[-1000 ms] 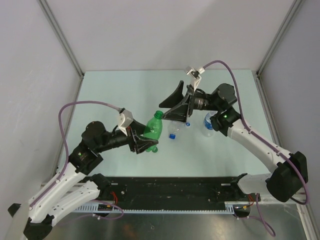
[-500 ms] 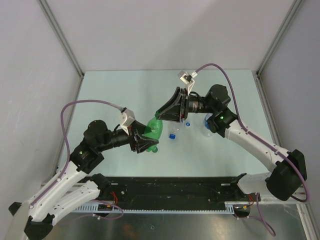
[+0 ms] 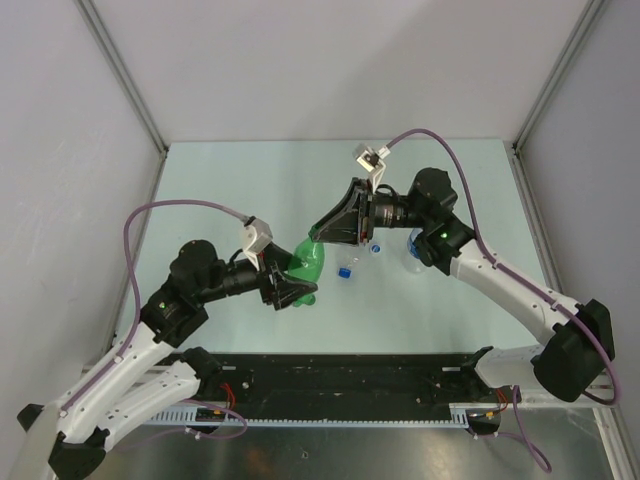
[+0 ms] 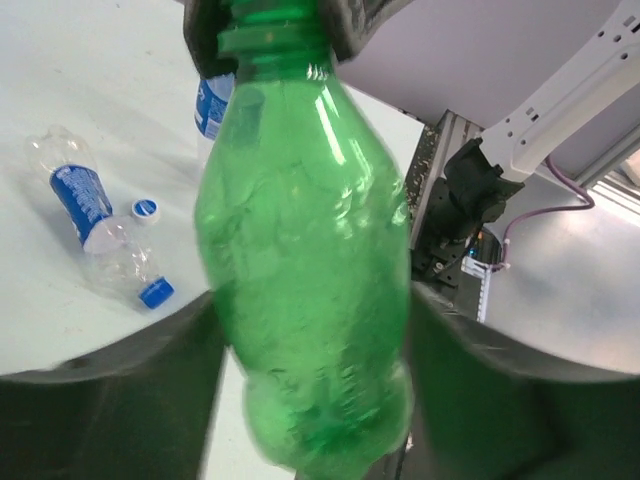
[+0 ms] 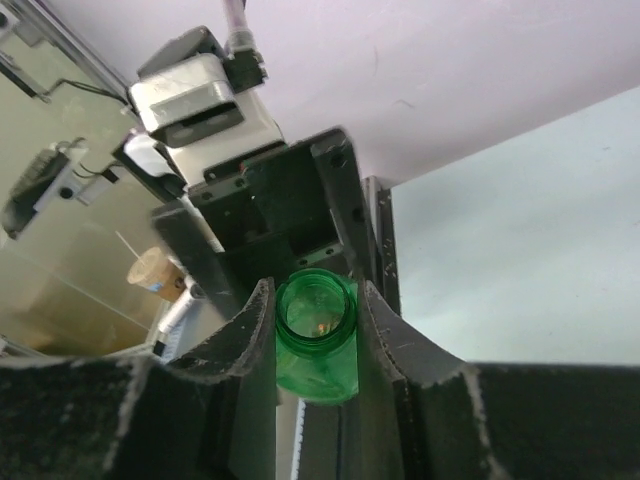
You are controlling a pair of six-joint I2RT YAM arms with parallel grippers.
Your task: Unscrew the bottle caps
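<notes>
You see the green bottle [image 3: 308, 258] as one translucent green from neck to base, streaked with white glints. The left gripper [image 4: 315, 295] and the right gripper [image 5: 315, 300] are matt black with a speckled grey grain. The table [image 3: 230, 190] is a pale mint. On it, the clear bottle [image 4: 88, 215] has a deep blue label with white lettering. The cap [image 4: 157, 292] on its neck is plain blue, and the other cap [image 4: 146, 209] is white with a blue mark. The cables [image 3: 185, 206] are purple, and the arms [image 3: 500, 275] are white with black joints.
</notes>
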